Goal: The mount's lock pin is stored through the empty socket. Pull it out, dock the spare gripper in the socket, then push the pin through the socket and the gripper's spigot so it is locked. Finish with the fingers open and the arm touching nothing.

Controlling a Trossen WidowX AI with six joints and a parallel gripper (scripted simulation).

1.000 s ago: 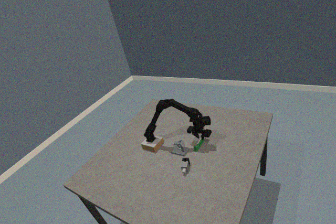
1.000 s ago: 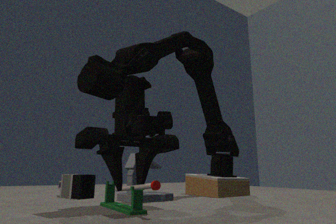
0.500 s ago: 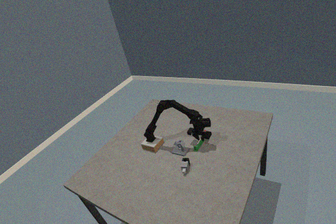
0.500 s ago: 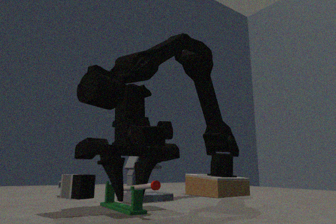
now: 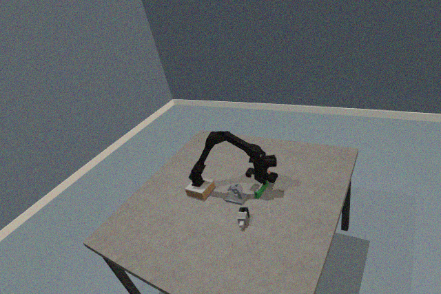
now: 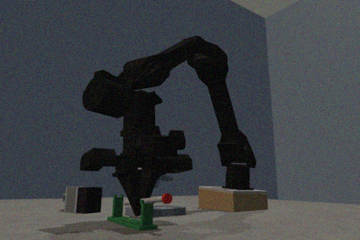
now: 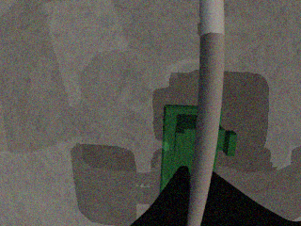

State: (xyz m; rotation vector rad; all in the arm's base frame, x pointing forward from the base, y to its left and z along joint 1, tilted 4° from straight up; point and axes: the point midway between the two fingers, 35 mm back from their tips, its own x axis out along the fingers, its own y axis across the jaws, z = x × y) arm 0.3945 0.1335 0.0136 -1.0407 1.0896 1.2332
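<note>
The lock pin, pale with a red head, lies across the two uprights of the green rack. My gripper is shut on the pin's shaft between the uprights, its fingers pointing down. The grey mount stands beside the rack; in the exterior view its base shows and my gripper hides most of its upper part. The spare gripper, white and black, lies on the table, apart from the mount. The socket's hole is too small to make out.
The arm's base stands on a wooden block on the far side of the mount from the rack. The table holds everything. The mount is close to the rack and my gripper.
</note>
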